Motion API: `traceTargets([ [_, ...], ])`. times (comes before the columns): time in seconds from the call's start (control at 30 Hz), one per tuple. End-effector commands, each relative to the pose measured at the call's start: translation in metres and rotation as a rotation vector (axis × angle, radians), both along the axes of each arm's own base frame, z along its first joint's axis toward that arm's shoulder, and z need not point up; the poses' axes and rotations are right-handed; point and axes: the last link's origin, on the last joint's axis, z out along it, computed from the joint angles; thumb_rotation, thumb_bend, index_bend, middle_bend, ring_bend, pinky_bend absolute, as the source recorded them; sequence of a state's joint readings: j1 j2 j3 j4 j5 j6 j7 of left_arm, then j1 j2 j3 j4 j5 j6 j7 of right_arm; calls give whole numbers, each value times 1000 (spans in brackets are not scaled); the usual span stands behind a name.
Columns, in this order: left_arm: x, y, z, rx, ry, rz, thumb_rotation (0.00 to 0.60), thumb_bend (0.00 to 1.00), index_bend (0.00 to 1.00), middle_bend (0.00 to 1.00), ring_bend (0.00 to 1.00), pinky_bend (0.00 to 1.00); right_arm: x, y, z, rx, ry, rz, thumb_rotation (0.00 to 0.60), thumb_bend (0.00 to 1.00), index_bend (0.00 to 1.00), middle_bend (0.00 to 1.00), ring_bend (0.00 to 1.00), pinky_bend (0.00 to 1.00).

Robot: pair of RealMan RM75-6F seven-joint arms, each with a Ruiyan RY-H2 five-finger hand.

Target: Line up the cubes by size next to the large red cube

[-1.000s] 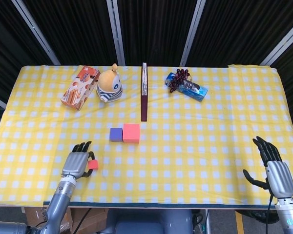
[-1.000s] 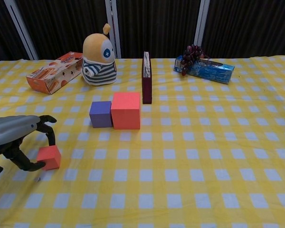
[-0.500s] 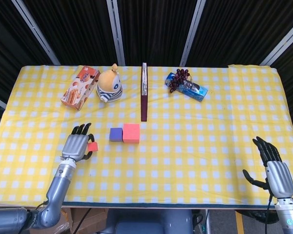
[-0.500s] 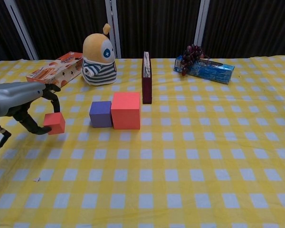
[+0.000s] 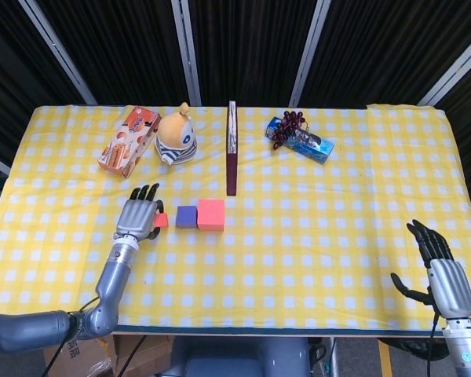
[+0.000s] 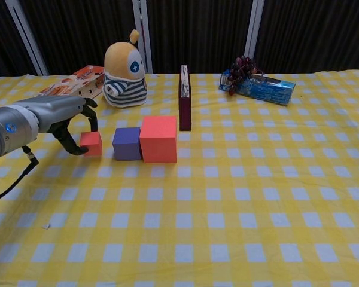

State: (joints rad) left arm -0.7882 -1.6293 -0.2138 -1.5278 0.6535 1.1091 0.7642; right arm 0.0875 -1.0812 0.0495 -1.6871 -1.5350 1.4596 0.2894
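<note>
Grasping the small red cube (image 6: 91, 143) between thumb and fingers, the left hand (image 6: 76, 122) holds it just above the yellow checked tablecloth (image 6: 239, 203), just left of the purple cube (image 6: 127, 143). Purple cube sits against the large red cube (image 6: 158, 139). Behind: upright book (image 6: 185, 106), striped plush toy (image 6: 125, 70), snack box (image 6: 69, 86). Right hand (image 5: 438, 265) is released, fingers spread, at the near right table edge, well apart.
</note>
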Motion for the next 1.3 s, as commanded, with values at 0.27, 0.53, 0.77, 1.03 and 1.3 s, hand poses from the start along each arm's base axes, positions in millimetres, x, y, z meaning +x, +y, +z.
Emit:
traceTargets([
  [0.27, 3, 12, -11, -9, 4, -5, 600, 380, 442, 0, 0, 76, 0, 0, 0, -2, -2, -2, 600, 365, 0, 0, 0, 11],
  [0.53, 7, 15, -23, -25, -14, -10, 600, 380, 441, 0, 0, 76, 0, 0, 0, -2, -3, -3, 600, 365, 0, 0, 0, 11],
  [0.77, 12, 16, -26, -18, -24, -20, 600, 377, 435, 0, 0, 76, 0, 0, 0, 2, -4, -1, 600, 364, 0, 0, 0, 11],
  [1.03, 10, 15, -27, -27, -11, -14, 600, 306, 395, 0, 0, 76, 0, 0, 1, -1, -3, 1, 600, 364, 0, 0, 0, 11],
  [1.3, 5, 16, -23, -12, 6, 3, 600, 271, 375, 0, 0, 76, 0, 1, 1, -2, -2, 2, 600, 365, 0, 0, 0, 11],
])
